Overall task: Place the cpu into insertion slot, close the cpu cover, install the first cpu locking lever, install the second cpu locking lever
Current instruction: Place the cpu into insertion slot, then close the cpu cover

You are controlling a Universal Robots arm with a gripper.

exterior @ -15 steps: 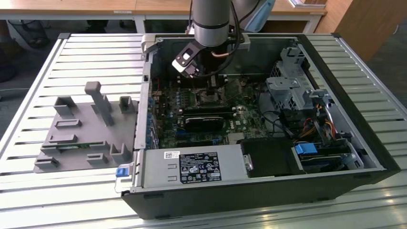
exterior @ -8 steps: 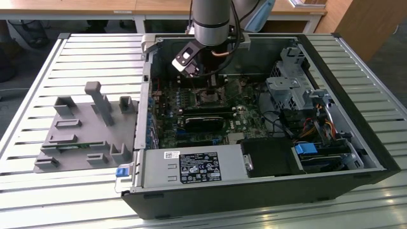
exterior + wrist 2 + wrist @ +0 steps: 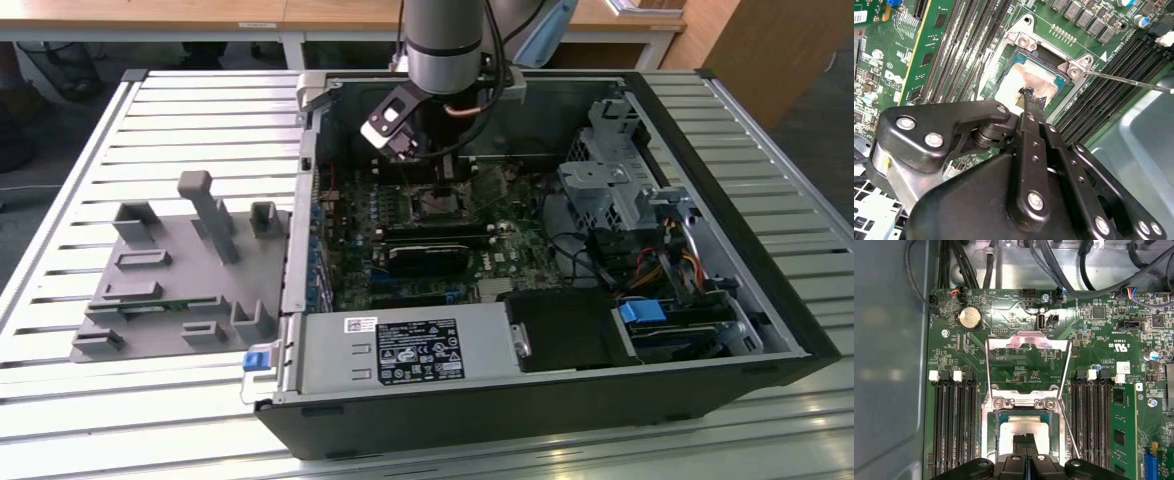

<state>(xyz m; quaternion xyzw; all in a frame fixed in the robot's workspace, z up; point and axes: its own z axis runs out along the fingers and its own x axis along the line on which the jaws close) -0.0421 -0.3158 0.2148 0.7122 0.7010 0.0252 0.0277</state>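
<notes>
So, chip (image 3: 1010,432) is sitting in the socket (image 3: 988,432)
My pincer (image 3: 1026,441) is clenched empty right over it; cover (image 3: 1029,342) is flipped open.

Cpu (image 3: 1026,427), silver top w/ smeared paste, sits flat in insertion slot (image 3: 990,437); cpu cover (image 3: 1026,341) swung open.

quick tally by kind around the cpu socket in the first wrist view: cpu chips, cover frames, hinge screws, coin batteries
cpu: 1
cpu cover: 1
hinge screws: 2
coin battery: 1
total: 5
</notes>
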